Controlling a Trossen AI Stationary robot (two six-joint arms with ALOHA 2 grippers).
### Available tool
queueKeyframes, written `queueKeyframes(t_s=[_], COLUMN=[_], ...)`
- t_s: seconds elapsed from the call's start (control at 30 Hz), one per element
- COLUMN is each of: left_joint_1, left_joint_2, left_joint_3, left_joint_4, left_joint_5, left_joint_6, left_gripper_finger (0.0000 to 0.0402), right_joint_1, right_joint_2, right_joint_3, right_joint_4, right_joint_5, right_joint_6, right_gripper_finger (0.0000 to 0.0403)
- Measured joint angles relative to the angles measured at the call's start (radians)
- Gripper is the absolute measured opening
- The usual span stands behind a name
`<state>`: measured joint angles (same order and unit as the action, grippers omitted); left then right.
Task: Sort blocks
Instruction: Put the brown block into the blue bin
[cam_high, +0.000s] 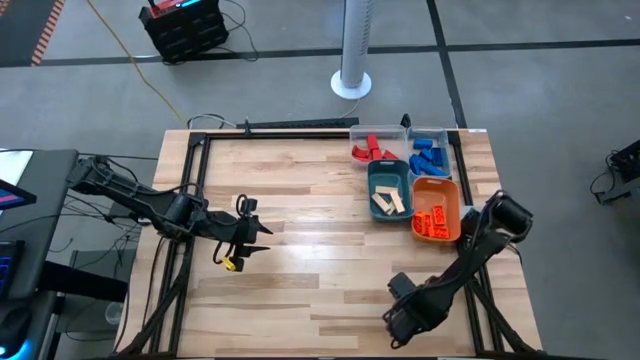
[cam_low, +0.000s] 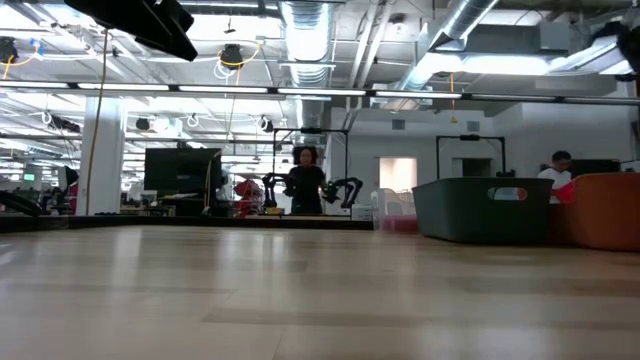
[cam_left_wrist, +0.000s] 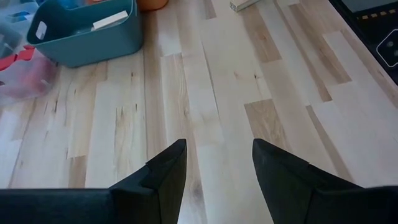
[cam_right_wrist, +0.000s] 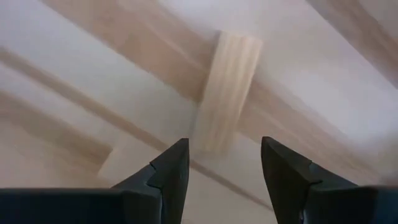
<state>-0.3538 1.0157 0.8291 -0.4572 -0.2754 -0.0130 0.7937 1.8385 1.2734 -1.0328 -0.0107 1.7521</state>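
Observation:
All the blocks I can see but one lie in trays at the table's far right. Red blocks (cam_high: 368, 150) and blue blocks (cam_high: 426, 156) sit in two clear trays. Tan blocks (cam_high: 390, 203) are in the teal tray (cam_high: 388, 172), and orange blocks (cam_high: 434, 222) in the orange tray (cam_high: 447, 190). My left gripper (cam_high: 258, 238) is open over bare wood left of centre, pointing toward the trays; its wrist view shows the open fingers (cam_left_wrist: 217, 146) and the teal tray (cam_left_wrist: 81, 37) ahead. My right gripper (cam_high: 395, 315) hangs open near the table's near edge over a loose tan block.
A black frame runs along the table's edges (cam_high: 200, 140). Bare wood lies between the two grippers (cam_high: 320, 260). In the low view the teal tray (cam_low: 480, 210) and orange tray (cam_low: 605, 210) stand at right, and a person (cam_low: 305, 180) is far behind in the room.

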Motion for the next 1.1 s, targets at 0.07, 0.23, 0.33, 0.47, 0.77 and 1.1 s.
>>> queueKeyframes(t_s=[0.07,0.23,0.33,0.47,0.77,1.1], left_joint_1=[0.000,0.000,0.000,0.000,0.000,0.000], left_joint_2=[0.000,0.000,0.000,0.000,0.000,0.000], left_joint_3=[0.000,0.000,0.000,0.000,0.000,0.000], left_joint_4=[0.000,0.000,-0.001,-0.001,-0.004,-0.005], left_joint_5=[0.000,0.000,0.000,0.000,0.000,0.000], left_joint_6=[0.007,0.009,0.009,0.009,0.002,0.001], left_gripper_finger=[0.0179,0.0179,0.0179,0.0179,0.0179,0.0179], right_joint_1=[-0.001,-0.017,-0.029,-0.039,-0.064,-0.109], right_joint_2=[0.017,0.052,0.069,0.082,0.111,0.073], right_joint_3=[-0.001,-0.002,-0.006,-0.004,-0.004,-0.006], right_joint_4=[-0.002,0.026,0.015,0.016,0.031,-0.047], right_joint_5=[0.002,0.004,-0.006,-0.007,-0.015,0.044], right_joint_6=[-0.001,-0.025,-0.034,-0.049,-0.129,-0.264], right_gripper_finger=[0.0195,0.0195,0.0195,0.0195,0.0156,0.0045])
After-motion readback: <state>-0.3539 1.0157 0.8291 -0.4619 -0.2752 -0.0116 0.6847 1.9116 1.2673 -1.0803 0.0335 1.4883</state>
